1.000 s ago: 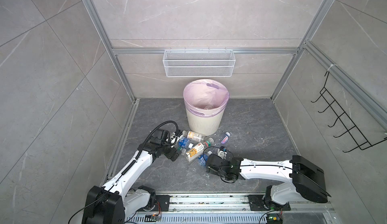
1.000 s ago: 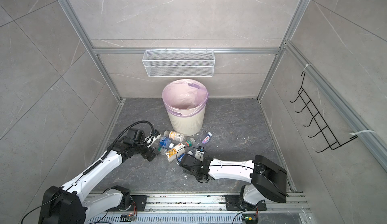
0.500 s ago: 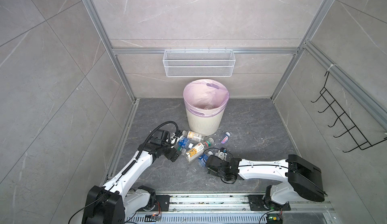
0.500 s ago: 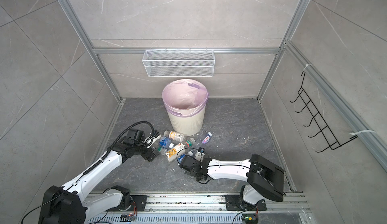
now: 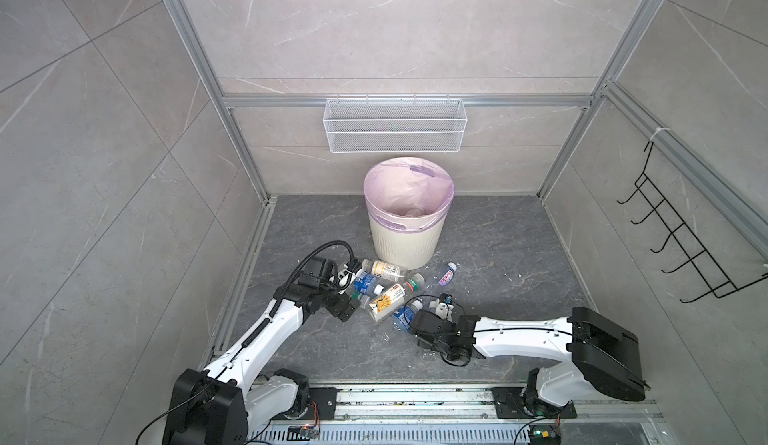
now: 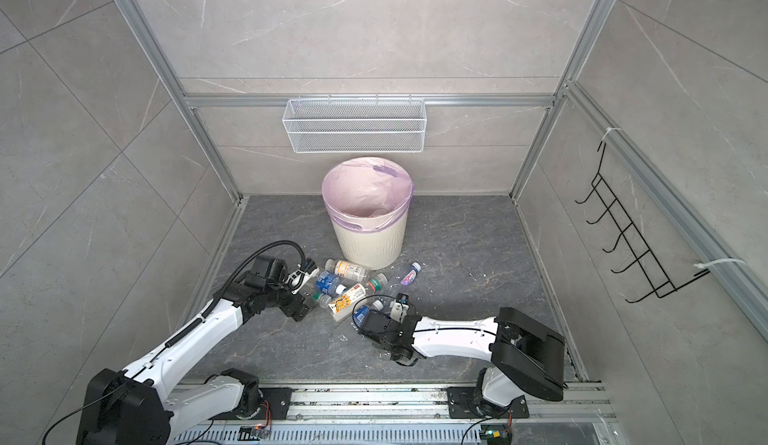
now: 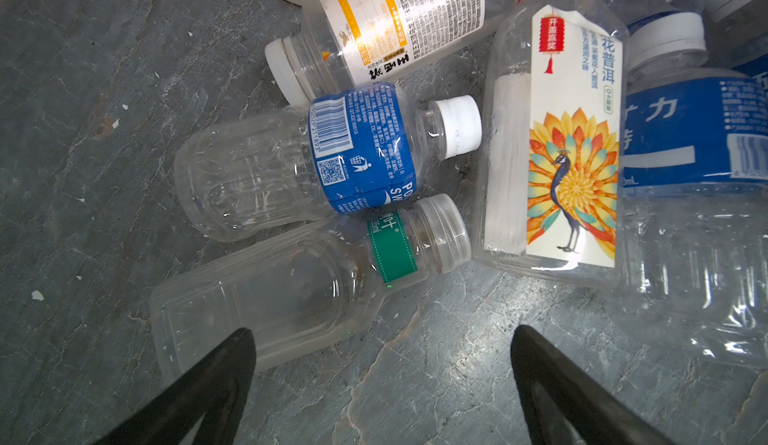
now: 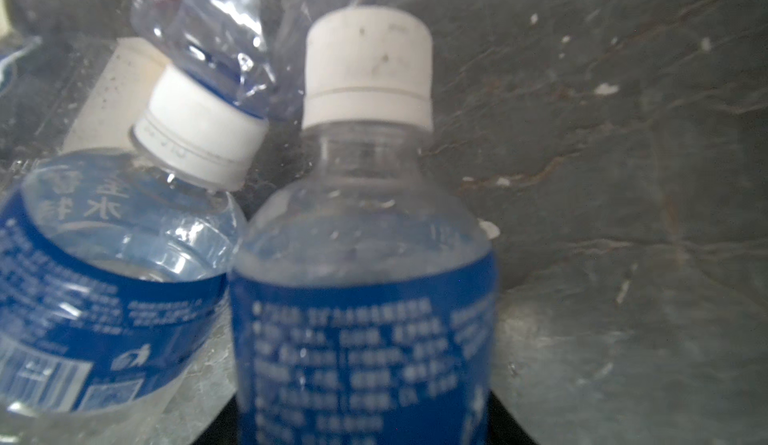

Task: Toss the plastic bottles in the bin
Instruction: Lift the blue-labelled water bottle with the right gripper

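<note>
The cream ribbed bin [image 5: 405, 247] [image 6: 370, 247], lined with a pink bag, stands at the back of the floor. Several plastic bottles lie in front of it, and a purple-label one [image 5: 446, 274] lies apart to the right. My right gripper [image 5: 409, 323] [image 8: 363, 422] is shut on a blue-label bottle [image 8: 361, 280] [image 5: 402, 315] with a white cap; another blue bottle [image 8: 104, 280] leans against it. My left gripper [image 7: 380, 339] [image 5: 349, 302] is open over bare floor, one finger beside a clear green-band bottle [image 7: 291, 289]. Beyond lie a blue-label bottle [image 7: 299, 164] and a peacock-label bottle [image 7: 552, 152].
A white wire mesh basket [image 5: 395, 131] hangs on the back wall above the bin. A black hook rack [image 5: 681, 231] is on the right wall. Aluminium frame rails edge the dark stone floor [image 5: 498, 256], and the arms' base rail [image 5: 415, 397] runs along the front.
My right gripper has stayed in about the same spot, its jaws closed on the blue-label bottle. The left arm has stayed where it was, still open.
</note>
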`<control>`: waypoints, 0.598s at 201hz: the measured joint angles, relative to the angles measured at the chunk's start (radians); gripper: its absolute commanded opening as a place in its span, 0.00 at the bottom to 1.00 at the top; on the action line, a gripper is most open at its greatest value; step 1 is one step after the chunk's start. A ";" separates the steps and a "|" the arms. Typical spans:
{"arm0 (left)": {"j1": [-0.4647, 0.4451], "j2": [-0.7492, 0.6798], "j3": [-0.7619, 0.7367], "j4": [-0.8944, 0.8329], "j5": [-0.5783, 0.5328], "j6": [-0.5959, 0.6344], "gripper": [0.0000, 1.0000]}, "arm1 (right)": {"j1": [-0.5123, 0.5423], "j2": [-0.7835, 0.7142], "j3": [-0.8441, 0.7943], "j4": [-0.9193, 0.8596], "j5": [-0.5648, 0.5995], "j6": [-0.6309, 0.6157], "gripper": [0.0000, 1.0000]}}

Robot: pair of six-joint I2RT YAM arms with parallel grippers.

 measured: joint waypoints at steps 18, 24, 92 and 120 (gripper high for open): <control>0.000 0.000 0.000 0.000 0.000 0.000 0.98 | 0.000 -0.034 -0.005 -0.025 0.024 -0.014 0.55; 0.000 0.001 0.000 0.000 0.000 0.000 0.98 | 0.000 -0.047 -0.008 -0.033 0.033 -0.020 0.55; 0.000 0.012 0.000 0.003 0.000 0.000 0.98 | 0.000 -0.208 -0.028 -0.048 0.120 -0.141 0.53; 0.000 0.015 0.000 0.003 0.000 -0.001 0.98 | 0.000 -0.265 -0.029 -0.048 0.154 -0.198 0.53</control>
